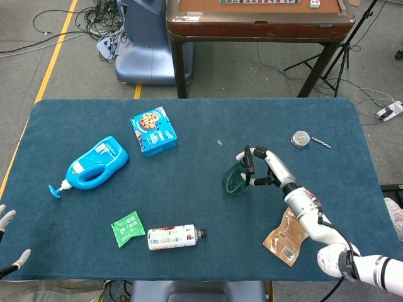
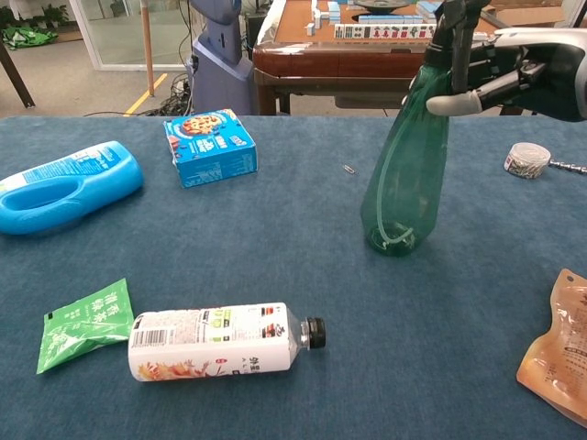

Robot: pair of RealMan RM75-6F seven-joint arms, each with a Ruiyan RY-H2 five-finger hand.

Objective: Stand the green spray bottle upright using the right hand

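Observation:
The green spray bottle [image 1: 237,181] [image 2: 402,180] stands with its base on the blue table [image 1: 189,207], leaning a little to the right in the chest view. Its black spray head [image 2: 450,26] is at the top. My right hand [image 1: 267,168] [image 2: 516,70] holds the bottle by the neck and spray head from the right side, fingers wrapped around it. Only the fingertips of my left hand [image 1: 6,219] show at the lower left edge of the head view, spread and holding nothing.
A blue detergent jug [image 1: 94,165] and a blue cookie box [image 1: 153,131] lie at the left. A green packet [image 1: 127,228] and a lying drink bottle [image 1: 175,236] are near the front edge. A brown pouch [image 1: 286,238] and a round tin [image 1: 300,138] sit at the right.

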